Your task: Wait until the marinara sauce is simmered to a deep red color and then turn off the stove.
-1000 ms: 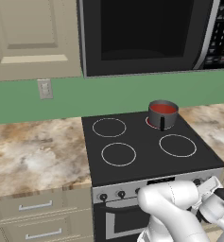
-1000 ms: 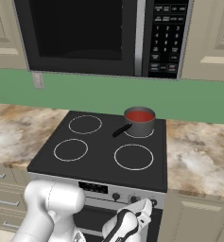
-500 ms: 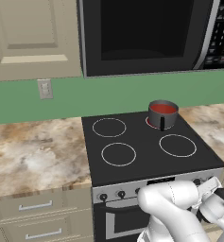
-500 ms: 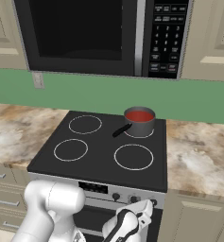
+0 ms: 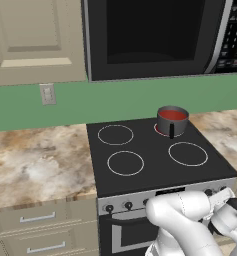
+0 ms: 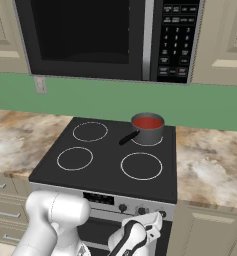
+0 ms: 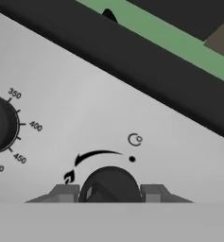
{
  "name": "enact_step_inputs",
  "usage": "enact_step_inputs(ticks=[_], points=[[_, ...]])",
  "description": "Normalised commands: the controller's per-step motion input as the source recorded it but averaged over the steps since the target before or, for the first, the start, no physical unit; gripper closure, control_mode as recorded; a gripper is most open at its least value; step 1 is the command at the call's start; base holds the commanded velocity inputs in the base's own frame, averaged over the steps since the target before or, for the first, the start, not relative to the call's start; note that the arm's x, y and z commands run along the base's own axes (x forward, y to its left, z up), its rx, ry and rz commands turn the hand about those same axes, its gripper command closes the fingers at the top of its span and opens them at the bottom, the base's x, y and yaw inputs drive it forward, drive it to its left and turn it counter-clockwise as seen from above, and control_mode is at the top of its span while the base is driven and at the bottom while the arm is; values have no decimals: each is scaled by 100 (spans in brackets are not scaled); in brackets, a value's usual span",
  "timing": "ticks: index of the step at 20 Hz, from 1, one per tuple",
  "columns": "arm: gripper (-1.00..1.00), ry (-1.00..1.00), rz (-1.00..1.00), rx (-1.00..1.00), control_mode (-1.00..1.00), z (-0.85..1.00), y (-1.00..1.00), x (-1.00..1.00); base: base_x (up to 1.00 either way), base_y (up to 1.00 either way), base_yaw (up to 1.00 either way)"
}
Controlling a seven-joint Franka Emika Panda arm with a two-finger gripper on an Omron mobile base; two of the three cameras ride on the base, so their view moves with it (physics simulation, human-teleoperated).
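Observation:
The marinara sauce [image 5: 173,115] [image 6: 148,122] shows as a red round surface in a small dark grey saucepan [image 5: 171,123] [image 6: 149,131] on the back right burner of the stove [image 5: 145,145] [image 6: 106,150]. My gripper [image 7: 110,193] is low at the stove's silver front panel, by its right end [image 6: 157,220]. In the hand view a black knob [image 7: 110,182] sits between the two fingertips [image 7: 66,191], which press on its sides. The gripper is shut on this knob. A flame mark and a curved arrow are printed above the knob.
A black microwave [image 5: 155,37] [image 6: 90,35] hangs above the stove. Marble counters [image 5: 35,165] [image 6: 210,165] flank it on both sides. The saucepan's handle [image 6: 128,138] points toward the stove's middle. A temperature dial [image 7: 0,124] is left of the held knob.

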Motion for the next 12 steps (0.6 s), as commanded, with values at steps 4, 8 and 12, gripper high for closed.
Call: enact_step_inputs(ticks=[4,8,12], points=[[100,1,0,13,-100,7,-6,-5,0,0,0],[100,0,-1,15,-100,6,-8,-8,0,0,0],[100,0,-1,16,-100,5,-12,-11,0,0,0]])
